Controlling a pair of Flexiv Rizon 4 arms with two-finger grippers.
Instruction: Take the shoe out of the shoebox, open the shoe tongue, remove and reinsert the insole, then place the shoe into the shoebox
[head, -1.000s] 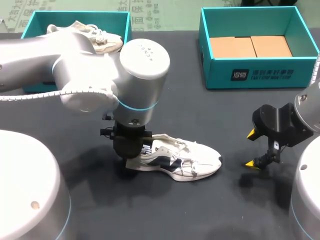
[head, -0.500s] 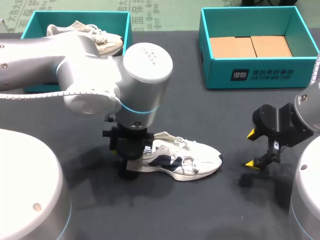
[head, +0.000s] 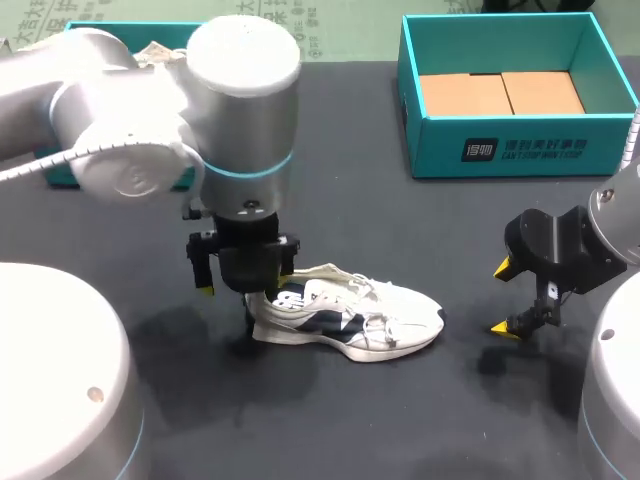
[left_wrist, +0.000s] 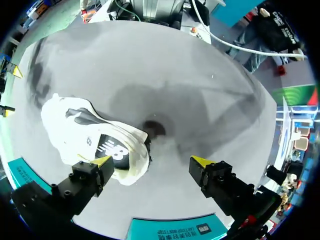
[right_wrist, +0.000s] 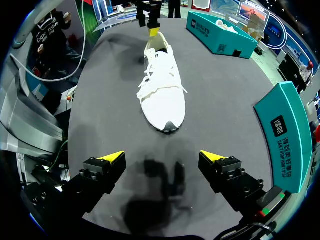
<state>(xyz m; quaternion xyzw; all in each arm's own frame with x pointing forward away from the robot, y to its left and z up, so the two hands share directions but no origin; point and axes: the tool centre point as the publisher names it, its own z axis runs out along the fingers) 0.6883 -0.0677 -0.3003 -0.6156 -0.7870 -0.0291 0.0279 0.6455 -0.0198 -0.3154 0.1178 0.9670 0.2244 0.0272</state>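
Observation:
A white shoe (head: 350, 320) with dark side marks lies on its sole on the dark table, toe to the right. My left gripper (head: 244, 284) hangs open just above its heel. In the left wrist view the heel (left_wrist: 97, 142) lies by one finger, and the left gripper (left_wrist: 151, 161) holds nothing. To the right of the toe my right gripper (head: 508, 298) stands open and empty. In the right wrist view the shoe (right_wrist: 160, 90) lies ahead of the right gripper (right_wrist: 162, 156), toe toward it.
A teal shoebox (head: 600, 130) with cardboard inserts (head: 500, 93) stands at the back right. A second teal box (head: 75, 35) at the back left holds another pale shoe (head: 152, 50), mostly hidden by my left arm. Bare table (head: 400, 230) separates the boxes from the shoe.
My left gripper has opened, let go of the shoe's heel, and risen a little to the left. The shoe stays on the table. The right arm has not moved.

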